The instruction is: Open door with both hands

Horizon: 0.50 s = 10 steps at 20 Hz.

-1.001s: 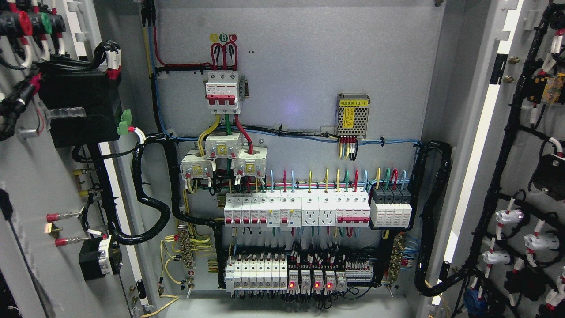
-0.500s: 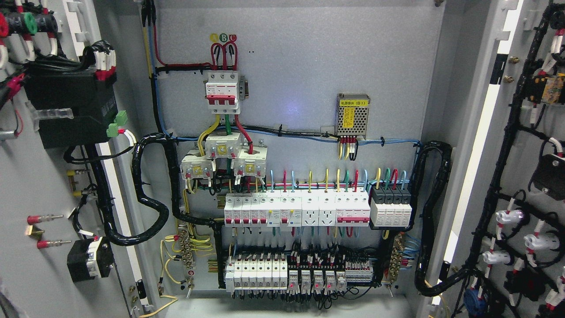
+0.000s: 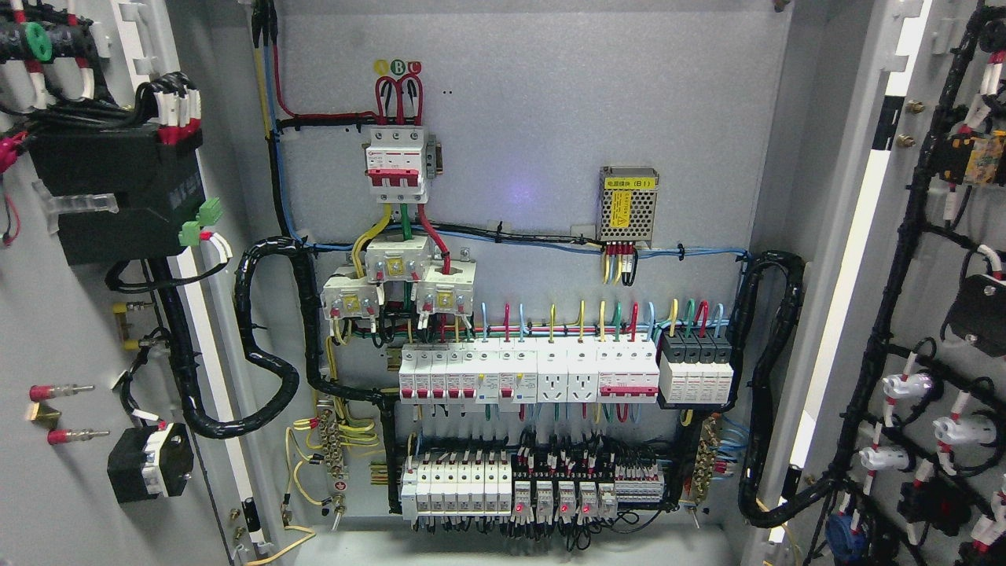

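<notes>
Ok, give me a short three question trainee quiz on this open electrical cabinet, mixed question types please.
1. True or false: both cabinet doors, the left door and the right door, stand open.
2. Which sits higher on the back panel? A) the red three-pole breaker B) the perforated power supply
3. Fill in: neither robot ____ is in view.

Key: 1 true; 2 A; 3 hand.

Both cabinet doors stood wide open. Left door [image 3: 47, 330]: grey inner face at frame's left edge, w/ black module, wiring & red-tipped terminals mounted on it. Right door [image 3: 935, 259]: grey inner face at right edge, black cable loom & white connectors along it.
</notes>
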Motion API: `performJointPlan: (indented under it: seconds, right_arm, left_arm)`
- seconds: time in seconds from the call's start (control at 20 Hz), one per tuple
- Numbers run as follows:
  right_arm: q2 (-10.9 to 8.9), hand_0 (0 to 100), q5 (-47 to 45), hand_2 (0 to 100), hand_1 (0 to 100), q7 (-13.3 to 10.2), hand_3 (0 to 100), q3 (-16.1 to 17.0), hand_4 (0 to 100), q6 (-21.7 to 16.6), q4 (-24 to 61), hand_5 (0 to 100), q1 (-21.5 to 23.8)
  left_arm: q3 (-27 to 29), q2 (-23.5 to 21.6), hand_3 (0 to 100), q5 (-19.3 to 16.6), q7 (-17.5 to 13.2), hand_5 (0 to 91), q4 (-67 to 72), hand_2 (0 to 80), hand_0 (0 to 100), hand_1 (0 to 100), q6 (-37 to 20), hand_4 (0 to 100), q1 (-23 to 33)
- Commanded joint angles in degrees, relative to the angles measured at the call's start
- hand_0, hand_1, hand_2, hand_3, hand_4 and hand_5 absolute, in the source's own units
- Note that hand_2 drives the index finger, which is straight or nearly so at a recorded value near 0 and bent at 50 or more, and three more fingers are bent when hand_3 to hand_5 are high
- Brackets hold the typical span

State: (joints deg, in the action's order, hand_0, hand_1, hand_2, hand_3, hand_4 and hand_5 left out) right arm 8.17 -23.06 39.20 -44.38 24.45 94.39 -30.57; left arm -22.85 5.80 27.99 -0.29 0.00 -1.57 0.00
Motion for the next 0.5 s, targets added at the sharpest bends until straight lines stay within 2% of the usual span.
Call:
performJointPlan:
  seconds: [0.0,0.25,0.45]
  right_arm:
    - [0.18,0,0.6,0,0,0.0,0,0.4,0,0.0,0.2,0,0.1]
    - [-0.52,0,0.5,0,0,0.0,0,6.8,0,0.0,0.2,0,0.5]
    - [-2.45,0,0.7,0,0,-0.1,0,8.6,0,-0.1,1.2,0,1.0]
  left_arm:
    - [0.0,-0.1,0,0.0,0.0,0.0,0.2,0.0,0,0,0.0,0,1.1]
    - [0.0,-0.1,0,0.0,0.0,0.0,0.2,0.0,0,0,0.0,0,1.1]
    - [0.0,-0.1,0,0.0,0.0,0.0,0.2,0.0,0,0,0.0,0,1.1]
